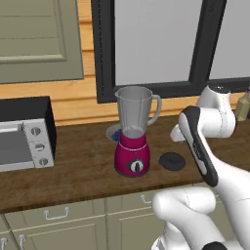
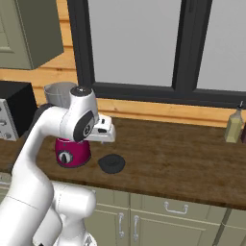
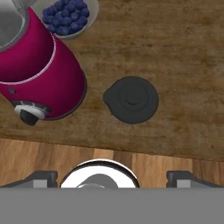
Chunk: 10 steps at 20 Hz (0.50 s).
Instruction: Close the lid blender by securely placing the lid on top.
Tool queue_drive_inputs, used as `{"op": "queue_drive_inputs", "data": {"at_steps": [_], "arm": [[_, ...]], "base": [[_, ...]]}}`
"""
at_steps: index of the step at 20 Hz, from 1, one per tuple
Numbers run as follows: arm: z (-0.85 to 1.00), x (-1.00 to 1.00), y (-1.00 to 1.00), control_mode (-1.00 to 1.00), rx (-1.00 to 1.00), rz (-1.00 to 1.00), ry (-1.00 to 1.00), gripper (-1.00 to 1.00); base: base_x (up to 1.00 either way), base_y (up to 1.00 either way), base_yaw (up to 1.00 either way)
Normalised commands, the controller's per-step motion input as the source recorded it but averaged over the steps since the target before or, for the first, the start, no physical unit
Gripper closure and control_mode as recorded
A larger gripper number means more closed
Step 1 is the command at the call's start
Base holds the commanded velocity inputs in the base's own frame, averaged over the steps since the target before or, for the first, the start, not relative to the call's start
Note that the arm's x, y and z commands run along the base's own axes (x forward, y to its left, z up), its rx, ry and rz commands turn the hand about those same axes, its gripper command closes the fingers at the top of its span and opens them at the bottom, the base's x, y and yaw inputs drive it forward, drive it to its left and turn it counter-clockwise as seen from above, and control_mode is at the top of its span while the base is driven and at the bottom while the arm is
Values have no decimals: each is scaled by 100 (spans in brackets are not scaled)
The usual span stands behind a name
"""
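The dark wooden surface [image 1: 88, 171] runs across the kitchen under a black-framed window [image 1: 146, 44], with pale green cabinet doors [image 1: 63, 219] below it. At its left end stands a silver and black toaster oven [image 1: 24, 134]. The white arm [image 1: 200, 146] rises from below and bends over the surface to the right of the blender [image 1: 132, 132], whose magenta-red base with a dark dial carries a tall clear grey jar with a side handle; the jar's mouth is uncovered. In the hand view the gripper [image 3: 112, 177] looks down on the surface from above, and its jaws stand wide apart, holding nothing; only the two dark tips show at the lower edge. Far to the right, near the window, a yellowish bottle [image 2: 234, 126] stands upright. Just behind the blender sits a pale bowl of blueberries [image 3: 68, 17], close to the red base. The lid [image 3: 131, 99], a flat black disc with a raised centre and a small spout-like point, lies flat on the surface just to the right of the blender base, apart from it and not touched by the jaws.
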Motion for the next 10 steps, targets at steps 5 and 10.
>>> {"op": "queue_drive_inputs", "data": {"at_steps": [5,10], "arm": [[-69,0,-38,-100,0,-1,0,-100],[-59,3,-20,-100,0,0,0,-100]], "base": [[0,0,0],[0,0,0]]}}
